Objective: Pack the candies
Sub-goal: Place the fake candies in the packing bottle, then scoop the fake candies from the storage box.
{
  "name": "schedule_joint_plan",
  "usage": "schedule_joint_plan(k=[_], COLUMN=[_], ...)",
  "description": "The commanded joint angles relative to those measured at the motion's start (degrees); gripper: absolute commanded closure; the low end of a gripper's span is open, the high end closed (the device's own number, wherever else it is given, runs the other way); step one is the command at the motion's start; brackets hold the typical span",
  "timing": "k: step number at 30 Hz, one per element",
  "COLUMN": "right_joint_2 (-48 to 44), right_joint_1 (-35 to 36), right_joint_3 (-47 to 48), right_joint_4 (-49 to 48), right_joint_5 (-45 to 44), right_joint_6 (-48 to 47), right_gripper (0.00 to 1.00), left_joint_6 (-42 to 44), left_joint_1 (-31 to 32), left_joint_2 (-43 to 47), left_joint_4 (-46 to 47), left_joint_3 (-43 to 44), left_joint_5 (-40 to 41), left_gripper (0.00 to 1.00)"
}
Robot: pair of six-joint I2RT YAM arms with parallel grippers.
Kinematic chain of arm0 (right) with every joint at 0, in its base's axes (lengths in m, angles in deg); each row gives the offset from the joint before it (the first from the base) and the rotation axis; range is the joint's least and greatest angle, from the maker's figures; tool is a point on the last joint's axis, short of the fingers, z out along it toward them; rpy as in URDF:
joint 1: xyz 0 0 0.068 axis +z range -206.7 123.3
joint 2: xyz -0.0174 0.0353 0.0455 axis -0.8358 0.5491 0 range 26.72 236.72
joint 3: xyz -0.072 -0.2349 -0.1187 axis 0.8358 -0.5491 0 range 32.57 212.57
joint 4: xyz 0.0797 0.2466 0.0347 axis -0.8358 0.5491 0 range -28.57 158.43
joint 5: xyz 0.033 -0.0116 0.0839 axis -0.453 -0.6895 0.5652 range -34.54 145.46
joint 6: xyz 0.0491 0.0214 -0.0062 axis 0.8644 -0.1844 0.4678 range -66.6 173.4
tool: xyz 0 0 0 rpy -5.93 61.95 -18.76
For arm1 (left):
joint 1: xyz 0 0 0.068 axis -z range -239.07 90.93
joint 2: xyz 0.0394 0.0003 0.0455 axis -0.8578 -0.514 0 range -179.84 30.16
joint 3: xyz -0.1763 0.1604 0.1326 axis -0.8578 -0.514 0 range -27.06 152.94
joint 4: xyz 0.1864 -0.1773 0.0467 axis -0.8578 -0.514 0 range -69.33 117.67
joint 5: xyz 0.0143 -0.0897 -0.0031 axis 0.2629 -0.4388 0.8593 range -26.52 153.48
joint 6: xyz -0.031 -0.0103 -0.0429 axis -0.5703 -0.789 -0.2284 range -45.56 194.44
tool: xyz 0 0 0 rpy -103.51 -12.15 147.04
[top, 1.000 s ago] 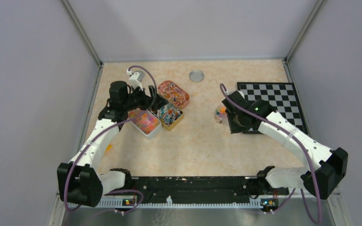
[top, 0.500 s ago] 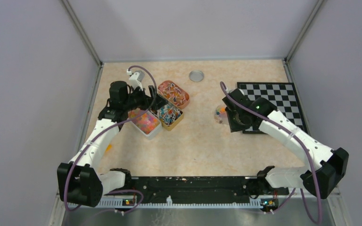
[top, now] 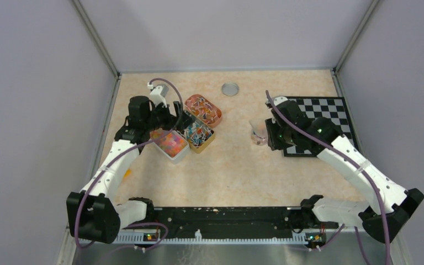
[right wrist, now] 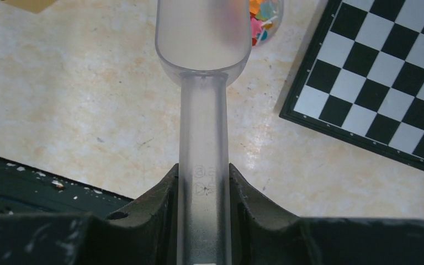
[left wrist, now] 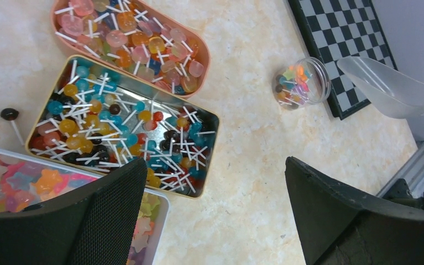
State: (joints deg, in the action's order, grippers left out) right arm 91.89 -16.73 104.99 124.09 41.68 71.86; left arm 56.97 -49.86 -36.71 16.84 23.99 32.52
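Star-shaped candies (left wrist: pixel 27 185) in pink, orange and yellow fill a white tray (top: pixel 169 142) at the left. My left gripper (left wrist: pixel 215 165) hangs open over that tray's corner, holding nothing; from above it (top: pixel 168 118) sits by the tins. A small clear jar (left wrist: pixel 301 83) with mixed coloured sweets stands beside the checkerboard. My right gripper (right wrist: pixel 203 176) is shut on the handle of a translucent plastic scoop (right wrist: pixel 203 33). The scoop's bowl (left wrist: pixel 386 88) looks empty and hovers just by the jar (right wrist: pixel 266 16), covering part of it from above (top: pixel 258 132).
A pink oval tin (left wrist: pixel 132 38) and a gold rectangular tin (left wrist: pixel 121 127), both full of lollipops, lie next to the white tray. One loose lollipop (left wrist: pixel 9 115) lies beside them. A checkerboard (top: pixel 320 124) lies at the right, a round metal lid (top: pixel 230 89) at the back.
My right arm has swung outward and its wrist has shifted toward the back, bringing the scoop over the jar. The left arm has not moved.
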Motion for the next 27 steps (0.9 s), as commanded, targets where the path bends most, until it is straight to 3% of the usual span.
schedule_joint_plan(k=[1,8,15,18,20,23,27], right_joint_2=[-2.5,-1.2,5.7,10.0,13.5,19.4,26.1], right_joint_1=[-0.1,2.5,8.7,10.8,12.4,14.5,16.3], right_joint_3=[-1.2,-1.7,4.3,7.1,9.9,14.8,22.5], right_joint_4=[-7.4,-16.5,-21.0,-21.5,-21.0,-19.4,-16.0], right_joint_5=[5.1,8.3,9.0,10.7,11.0,11.7,13.6], right_joint_6=[-1.9,-1.1,-2.5,-3.3,-3.9,-4.6,-5.5], right_gripper=[1.00,1.00,1.00,1.00,1.00,1.00,1.00], left_joint_6=[2.2,-4.5,-8.9,-10.9,-14.3,-21.1,-30.0], left_joint_1=[0.3,0.2,-0.1,-0.9,-2.8,-8.2,-19.6], left_joint_2=[3.5,6.6,6.3,6.1,5.2,3.6,-1.9], left_joint_4=[0.1,-3.9,-8.2,-9.7,-9.9,-9.2,-7.4], left_joint_3=[0.4,-0.2,-1.6,0.0,0.3,-1.4,-3.3], left_joint_5=[6.0,34.2,48.2,55.0,53.9,45.1,33.4], left_gripper=[0.01,0.01,0.01,0.06,0.10,0.18,0.30])
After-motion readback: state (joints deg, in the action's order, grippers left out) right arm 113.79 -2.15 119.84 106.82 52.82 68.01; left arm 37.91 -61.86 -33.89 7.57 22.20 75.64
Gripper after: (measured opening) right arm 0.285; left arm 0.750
